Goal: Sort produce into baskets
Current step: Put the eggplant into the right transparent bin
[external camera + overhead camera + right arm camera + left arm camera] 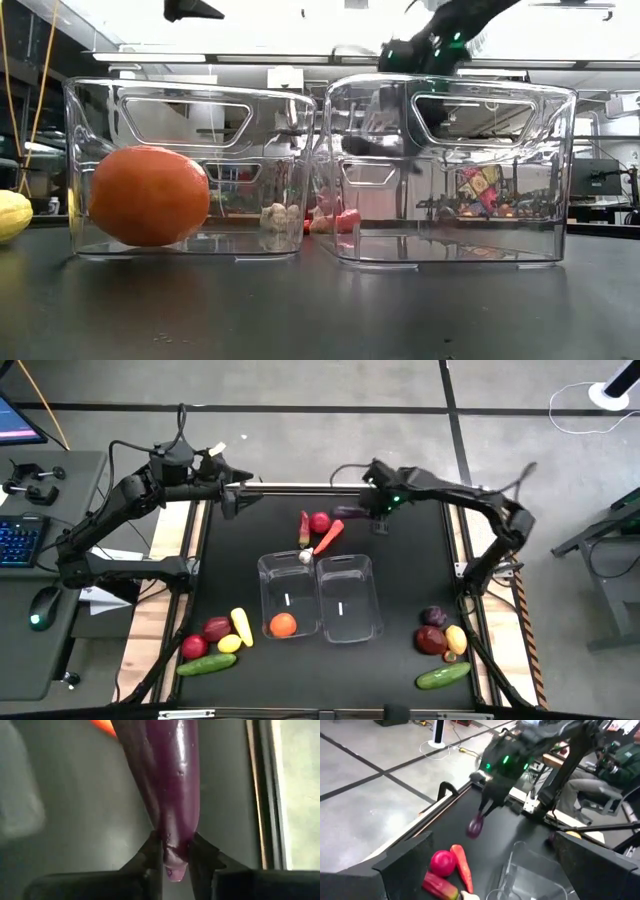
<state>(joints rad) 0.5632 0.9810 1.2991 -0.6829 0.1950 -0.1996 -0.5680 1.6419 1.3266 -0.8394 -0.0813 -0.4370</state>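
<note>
- Black table (400, 560): right gripper (172, 852) reaches low behind the right bin (348, 597), pinching a purple eggplant (170, 780) by one end.
- Left gripper (232, 500) hovers behind the left bin (288, 595), fingers spread.

Robotics lab — taped concrete floor (300, 385), desk keyboard (20, 542) and mouse (40, 602), cluttered benches (480, 205) behind

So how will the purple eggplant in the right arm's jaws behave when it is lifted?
The eggplant looks glossy, so it may slip. The right gripper pinches only its narrow end, so the long body could swing or pivot. It keeps a straight shape in the grip, so it is probably stiff, not floppy.
</note>
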